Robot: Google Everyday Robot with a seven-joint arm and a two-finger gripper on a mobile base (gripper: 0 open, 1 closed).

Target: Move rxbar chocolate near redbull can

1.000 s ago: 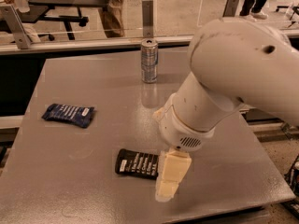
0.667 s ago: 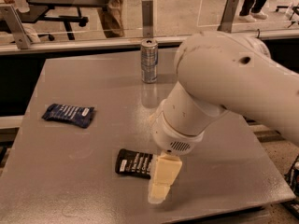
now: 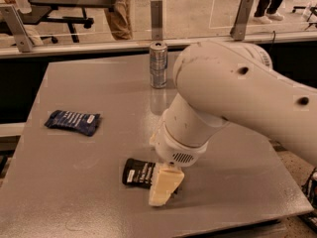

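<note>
We see the end effector low over the counter, well in front of the redbull can and roughly in line with it, toward the counter's near edge. Its pale cream tip points down and slightly left, and it covers the right end of the rxbar chocolate. We cannot tell whether the end effector is open, closed or gripping the bar, since its own body and the wrist above hide that side.

The rxbar chocolate lies flat on the counter, a black wrapper with white lettering and a small white label at its left end. It sits well apart from the redbull can, nearer to us and a little left of the can's line. Only its left part shows; the rest is under the end effector.

Above the end effector, the round white wrist carries a small vent grille, and the thick white arm rises from it and runs off to the right of the redbull can. The arm's upper bulk passes just right of the can, and the two do not touch.

The redbull can stands upright near the far edge of the grey counter, its silver top facing up. A dark blue wrapper lies flat to the left of the can and nearer to us, well apart from both the can and the rxbar chocolate. Directly behind the can, a metal post stands upright at the counter's back rail.
</note>
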